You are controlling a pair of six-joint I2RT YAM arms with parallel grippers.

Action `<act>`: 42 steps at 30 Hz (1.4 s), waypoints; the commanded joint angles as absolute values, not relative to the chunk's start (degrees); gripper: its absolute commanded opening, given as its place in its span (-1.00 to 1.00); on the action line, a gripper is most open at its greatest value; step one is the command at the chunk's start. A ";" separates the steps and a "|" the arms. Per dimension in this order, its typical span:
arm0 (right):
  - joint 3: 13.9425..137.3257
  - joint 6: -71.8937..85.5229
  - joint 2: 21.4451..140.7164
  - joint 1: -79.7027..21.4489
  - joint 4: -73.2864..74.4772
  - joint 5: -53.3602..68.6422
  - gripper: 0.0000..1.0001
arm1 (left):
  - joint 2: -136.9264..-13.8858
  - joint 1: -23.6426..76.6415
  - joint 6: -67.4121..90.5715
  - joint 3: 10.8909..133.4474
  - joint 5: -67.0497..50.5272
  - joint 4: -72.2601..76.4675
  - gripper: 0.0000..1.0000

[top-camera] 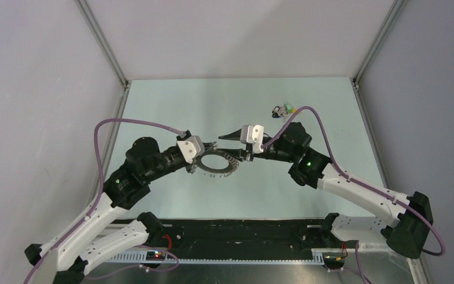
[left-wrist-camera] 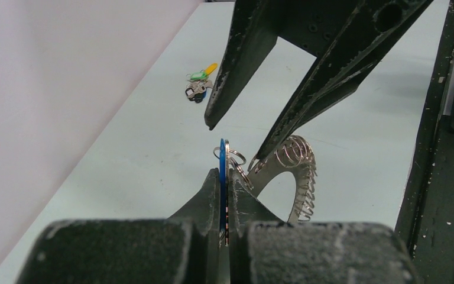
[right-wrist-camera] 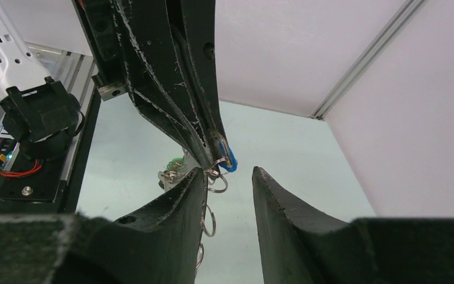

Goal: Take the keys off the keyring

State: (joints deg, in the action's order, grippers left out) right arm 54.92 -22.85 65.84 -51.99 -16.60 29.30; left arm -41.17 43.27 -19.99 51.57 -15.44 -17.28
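The keyring [top-camera: 227, 167] is held above the table between the two arms, fringed with silver keys [top-camera: 213, 173]. In the left wrist view its band [left-wrist-camera: 300, 177] carries several small wire rings. My left gripper [left-wrist-camera: 224, 176] is shut on a blue-headed key [left-wrist-camera: 220, 163] that stands on edge between its jaws. It is at the ring's far left side in the top view [top-camera: 210, 147]. My right gripper [right-wrist-camera: 227, 174] is open, with its fingers close to the blue key [right-wrist-camera: 229, 161]. One of its fingertips [left-wrist-camera: 261, 155] touches the small rings. It also shows in the top view [top-camera: 232, 148].
A small clump of loose keys with green and yellow heads [top-camera: 284, 110] lies at the back right of the table. It also shows in the left wrist view [left-wrist-camera: 200, 83]. Grey walls and metal frame posts enclose the table [top-camera: 171, 112].
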 commanded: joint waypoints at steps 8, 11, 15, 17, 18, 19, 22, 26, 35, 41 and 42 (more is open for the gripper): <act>59.47 -23.36 69.16 -49.67 -13.05 32.93 -0.20 | -39.58 43.09 -20.46 51.85 -16.69 -14.00 -1.00; 59.51 -21.87 69.31 -48.42 -13.12 35.14 -0.19 | -39.59 43.14 -20.53 51.84 -16.88 -13.98 -1.00; 59.69 -20.37 69.79 -47.79 -13.84 37.84 -0.21 | -39.73 43.07 -20.45 51.86 -17.20 -13.99 -1.00; 59.80 -19.75 69.94 -47.66 -14.44 38.78 -0.20 | -39.86 43.07 -20.51 51.83 -17.28 -14.03 -1.00; 59.86 -19.59 70.07 -47.62 -14.90 39.58 -0.21 | -39.94 43.11 -20.55 51.84 -17.39 -14.03 -1.00; 59.90 -19.29 70.23 -47.67 -15.10 39.96 -0.21 | -39.97 43.13 -20.56 51.85 -17.44 -14.05 -1.00; 60.29 -18.82 70.55 -47.62 -15.37 42.14 -0.24 | -40.05 43.08 -20.49 51.86 -17.59 -14.04 -1.00; 60.47 -18.12 70.84 -47.64 -15.46 43.70 -0.27 | -39.99 43.13 -20.55 51.73 -17.59 -14.05 -1.00; 60.73 -16.50 71.10 -47.59 -15.85 45.35 -0.51 | -39.84 43.09 -20.62 51.69 -17.62 -14.03 -1.00; 60.75 -15.84 70.55 -47.45 -14.96 45.07 -0.92 | -39.63 43.14 -20.58 51.58 -17.24 -13.77 -1.00; 60.74 -15.47 70.57 -47.46 -14.95 45.12 -0.98 | -39.59 43.11 -20.58 51.57 -17.24 -13.70 -1.00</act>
State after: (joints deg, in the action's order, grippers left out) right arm 58.13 -16.93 70.85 -47.40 -14.09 43.99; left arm -40.53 43.27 -20.01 51.31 -17.23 -17.37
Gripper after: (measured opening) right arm 0.054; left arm 0.020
